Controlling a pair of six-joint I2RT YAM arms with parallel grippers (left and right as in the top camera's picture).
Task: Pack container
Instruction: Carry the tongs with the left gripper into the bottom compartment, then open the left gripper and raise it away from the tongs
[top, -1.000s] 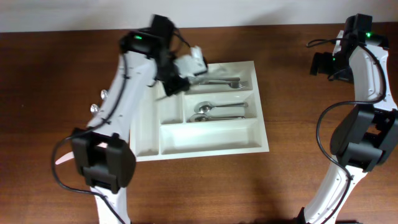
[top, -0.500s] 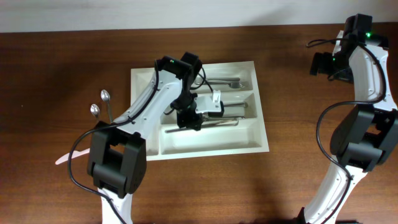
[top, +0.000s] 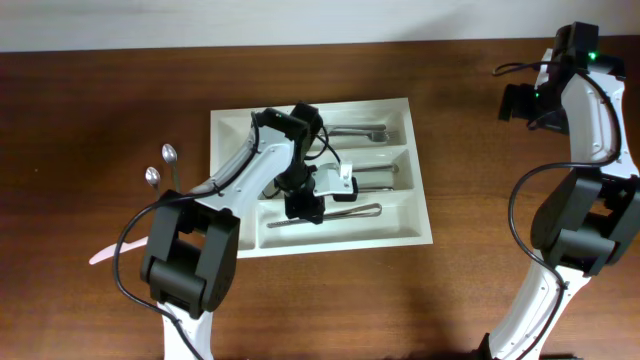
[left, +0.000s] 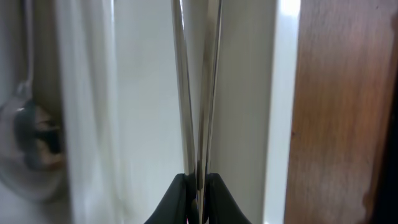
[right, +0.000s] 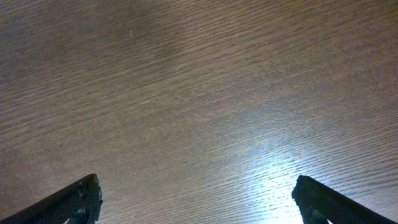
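The container, a white cutlery tray (top: 423, 216), lies at the table's middle. My left gripper (top: 303, 206) is low over its front long compartment, shut on a thin metal utensil (top: 345, 212) that lies along that compartment. In the left wrist view the jaws (left: 198, 182) pinch the utensil's slim handle (left: 196, 93) above the white tray floor, with the tray rim (left: 283, 93) to the right. My right gripper (top: 516, 102) is open and empty at the far right, over bare wood (right: 199, 193).
Cutlery lies in the tray's back compartment (top: 358, 131) and middle compartment (top: 360, 178). Two spoons (top: 160, 166) lie on the table left of the tray. A pink object (top: 102, 255) lies at the front left. A spoon bowl (left: 28, 127) shows in the neighbouring compartment.
My left gripper has moved from the tray's back left to the front long compartment, carrying the utensil and bringing it down into that compartment. The right arm has not moved.
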